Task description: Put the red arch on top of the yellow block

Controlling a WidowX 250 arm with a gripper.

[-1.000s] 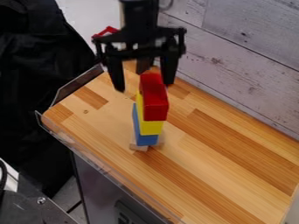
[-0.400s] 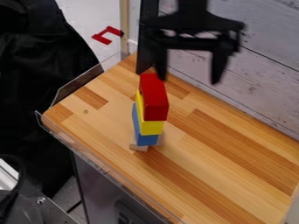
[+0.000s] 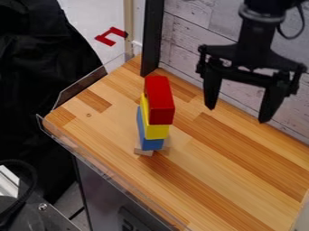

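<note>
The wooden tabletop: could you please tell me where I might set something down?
The tabletop is bare from the block stack to its lower right, below the wall, and between stack and left guard. Crowded: the stack's foot, with pale pieces, and the wall side, under the gripper.

Quick update re: the pincer [image 3: 237,115]: swung way over to the right side of the view & now well apart from the red arch [image 3: 160,101], vs right by the top of it b4. Went up + across first, then further right & lower. Now in plain sight, prev. partly hidden: red piece [image 3: 104,39] & black post [image 3: 152,40]. Also bulging further in at lower left vs b4: black cable [image 3: 34,175].
</note>
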